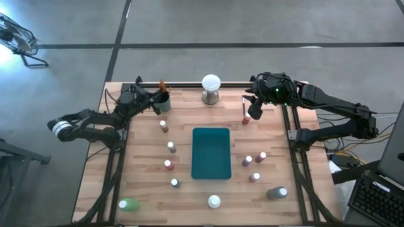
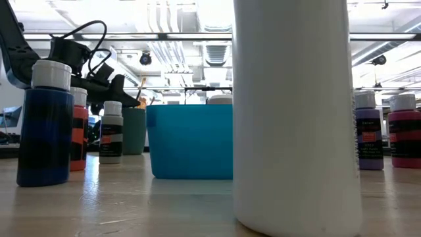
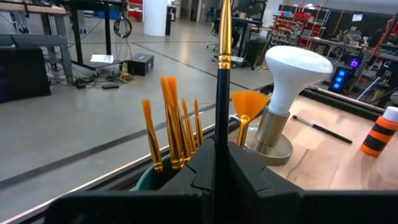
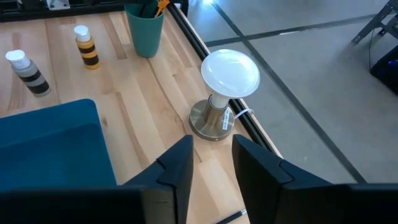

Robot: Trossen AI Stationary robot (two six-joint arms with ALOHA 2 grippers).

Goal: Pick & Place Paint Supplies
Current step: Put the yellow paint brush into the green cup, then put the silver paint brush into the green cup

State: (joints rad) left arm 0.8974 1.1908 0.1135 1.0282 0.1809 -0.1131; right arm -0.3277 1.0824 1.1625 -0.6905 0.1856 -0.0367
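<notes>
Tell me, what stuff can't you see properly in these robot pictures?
- Low view: the big white bottle close to the camera is cut off at the top edge and hides the table behind it.
- Left wrist view: the black-handled brush runs off the top edge, so its tip is unseen; the left gripper hides its lower end.
- Left wrist view: the teal cup is mostly hidden by that gripper.
- Labels on the small bottles are unreadable in the high view.

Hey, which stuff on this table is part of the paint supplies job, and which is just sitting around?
Part of the job:
- small paint bottles
- green bottle
- grey bottle
- brushes in the cup
- brush held in the left gripper
- teal tray, probably

Just sitting around:
- white light bulb on its metal base
</notes>
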